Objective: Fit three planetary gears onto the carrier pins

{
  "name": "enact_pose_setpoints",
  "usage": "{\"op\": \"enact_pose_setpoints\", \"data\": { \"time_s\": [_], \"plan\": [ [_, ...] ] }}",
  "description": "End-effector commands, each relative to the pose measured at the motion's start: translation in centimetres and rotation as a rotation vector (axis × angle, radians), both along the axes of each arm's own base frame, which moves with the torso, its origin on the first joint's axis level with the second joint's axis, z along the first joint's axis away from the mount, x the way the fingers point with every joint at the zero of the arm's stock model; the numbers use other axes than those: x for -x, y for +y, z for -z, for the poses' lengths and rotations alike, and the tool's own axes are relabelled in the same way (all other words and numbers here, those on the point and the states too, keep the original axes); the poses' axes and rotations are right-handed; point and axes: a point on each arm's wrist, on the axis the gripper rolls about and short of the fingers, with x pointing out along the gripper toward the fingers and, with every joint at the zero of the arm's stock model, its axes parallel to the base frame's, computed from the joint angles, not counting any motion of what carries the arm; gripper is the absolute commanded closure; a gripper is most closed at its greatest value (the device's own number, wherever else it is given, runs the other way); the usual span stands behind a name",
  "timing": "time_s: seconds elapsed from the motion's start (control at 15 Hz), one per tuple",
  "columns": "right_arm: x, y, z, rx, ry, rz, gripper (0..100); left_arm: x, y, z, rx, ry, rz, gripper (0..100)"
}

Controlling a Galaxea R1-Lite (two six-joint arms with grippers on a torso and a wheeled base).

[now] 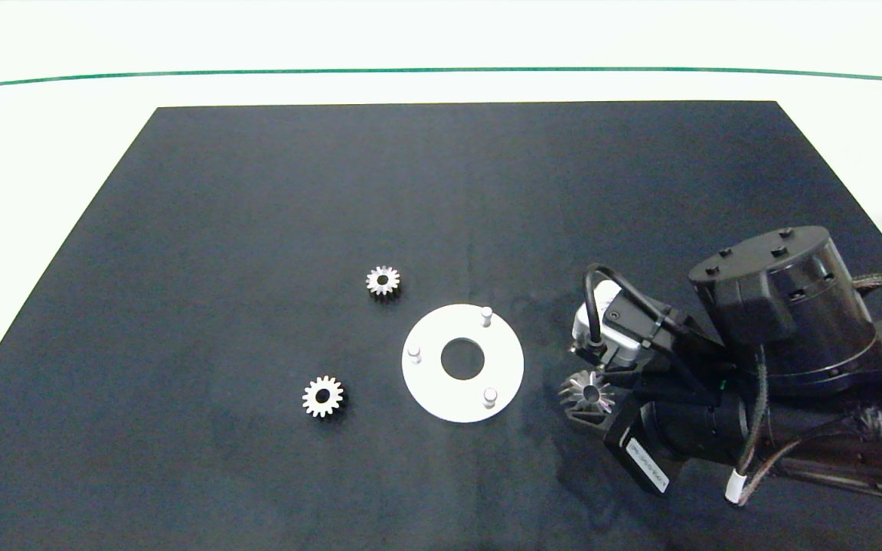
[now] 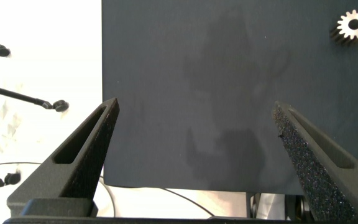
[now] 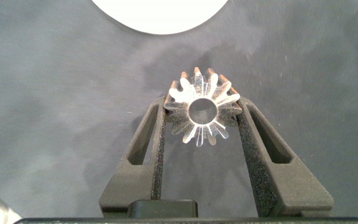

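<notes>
The three gears [image 1: 383,281] [image 1: 323,396] [image 1: 586,391] look like bright, polished metal. The disc [image 1: 429,383] and its pegs [image 1: 486,314] look like smooth, matt white plastic. The dark mat [image 1: 295,191] is matt, faintly mottled. The right gripper [image 3: 202,124] and left gripper [image 2: 194,134] have matt dark fingers faced with rough, grainy foam pads [image 2: 306,168].

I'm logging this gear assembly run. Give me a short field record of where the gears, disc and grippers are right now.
held gear: gear clamped between the right gripper fingers, beside the white disc
loose gears: two on the black mat, one beyond the disc, one nearer, both on the disc's left
pins: three, all bare
left gripper: open, empty, over the mat edge
</notes>
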Motion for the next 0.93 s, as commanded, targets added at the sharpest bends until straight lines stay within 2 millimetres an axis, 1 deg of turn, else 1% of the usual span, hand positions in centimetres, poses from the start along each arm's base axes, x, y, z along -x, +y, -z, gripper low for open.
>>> {"op": "enact_pose_setpoints", "data": {
  "time_s": [0.07, 0.13, 0.4, 0.47, 0.53, 0.73, 0.93],
  "plan": [
    [0.4, 0.7, -2.1, -0.023, -0.026, -0.029, 72, 0.0, 0.0, 0.0, -0.003, 0.003, 0.000, 0],
    [0.2, 1.4, -2.7, -0.023, -0.026, -0.042, 72, 0.0, 0.0, 0.0, -0.003, 0.003, -0.002, 0],
    [-0.8, 3.9, -3.3, 0.014, 0.011, -0.077, 72, 0.6, -0.1, 0.2, -0.006, -0.009, 0.000, 0],
    [-0.9, 4.2, -3.4, 0.018, 0.014, -0.080, 72, 0.7, -0.1, 0.2, -0.006, -0.010, -0.001, 0],
    [-1.1, 5.1, -3.6, 0.030, 0.022, -0.094, 72, 0.6, -0.1, 0.2, -0.006, -0.009, -0.001, 0],
    [-1.3, 5.9, -3.3, 0.066, 0.053, -0.109, 72, 0.6, -0.1, 0.2, -0.005, -0.006, 0.000, 0],
    [-1.7, 6.5, -2.3, 0.089, 0.074, -0.111, 72, 0.8, -0.1, 0.3, -0.006, -0.010, 0.000, 0]
  ]
}}
